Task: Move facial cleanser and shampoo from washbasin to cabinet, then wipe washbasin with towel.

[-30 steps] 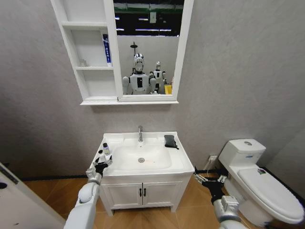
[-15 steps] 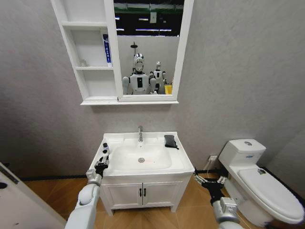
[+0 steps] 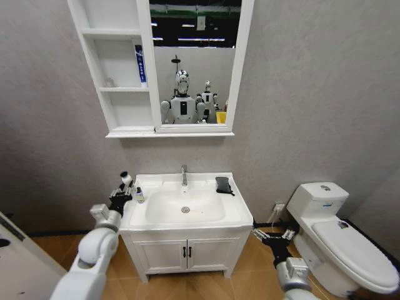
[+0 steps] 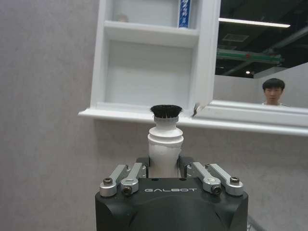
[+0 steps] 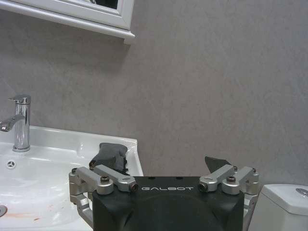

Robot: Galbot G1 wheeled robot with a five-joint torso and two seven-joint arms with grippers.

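Observation:
My left gripper (image 3: 122,192) is shut on a white shampoo bottle (image 3: 125,179) with a black bristled top, held upright just off the left edge of the washbasin (image 3: 187,222). In the left wrist view the bottle (image 4: 165,139) stands between the fingers, facing the cabinet (image 4: 144,72). A blue-and-white tube (image 3: 140,62), likely the facial cleanser, stands on the middle shelf of the cabinet (image 3: 119,75). The dark towel (image 3: 222,184) lies at the basin's back right corner. My right gripper (image 3: 273,236) hangs open low, right of the vanity.
A small bottle (image 3: 139,196) stands on the basin's left rim, close to my left gripper. The chrome tap (image 3: 184,174) is at the back centre. A white toilet (image 3: 344,240) sits to the right. The mirror (image 3: 194,62) adjoins the shelves.
My left gripper closed on the white bottle at the basin's left rim, then lifted it up and leftward off the basin. The right arm has hardly moved.

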